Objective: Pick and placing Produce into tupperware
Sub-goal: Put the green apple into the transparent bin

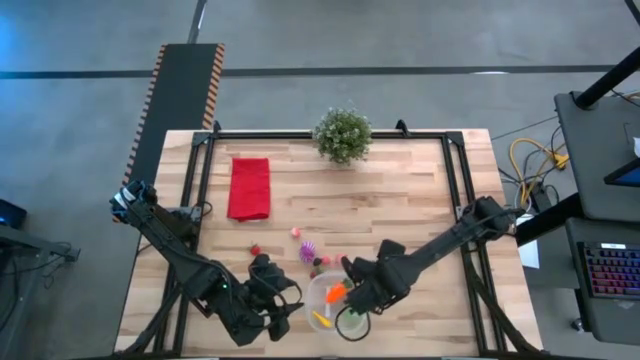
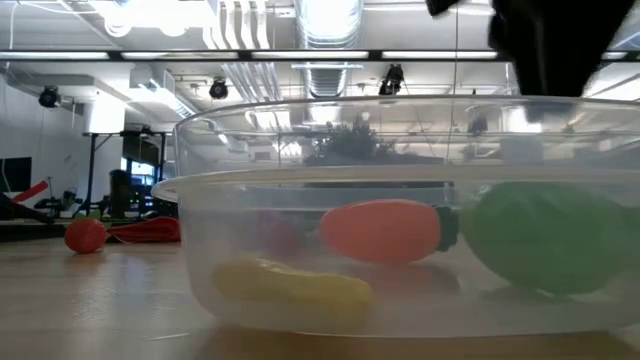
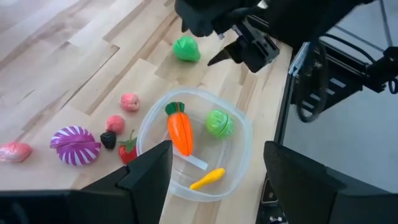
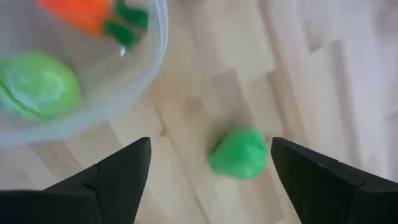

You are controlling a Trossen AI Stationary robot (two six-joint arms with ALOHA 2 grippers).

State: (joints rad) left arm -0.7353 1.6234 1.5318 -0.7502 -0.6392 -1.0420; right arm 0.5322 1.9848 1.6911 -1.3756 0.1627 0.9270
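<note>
The clear tupperware (image 1: 318, 300) stands near the table's near edge and shows in the left wrist view (image 3: 239, 146). In it lie an orange carrot (image 3: 181, 130), a green ball (image 3: 219, 123) and a yellow piece (image 3: 208, 178). A second green ball (image 4: 239, 154) lies on the table just right of the tub. My right gripper (image 4: 208, 171) is open above it, a finger on either side, apart from it. My left gripper (image 3: 217, 180) is open at the tub's left side. A purple piece (image 3: 76, 144), pink pieces (image 3: 129, 101) and a red piece (image 3: 127, 151) lie on the table beyond the tub.
A red folded cloth (image 1: 249, 187) lies at the far left. A leafy potted plant (image 1: 342, 135) stands at the far edge. One more red piece (image 1: 255, 249) lies left of the other produce. The tub is close to the table's near edge.
</note>
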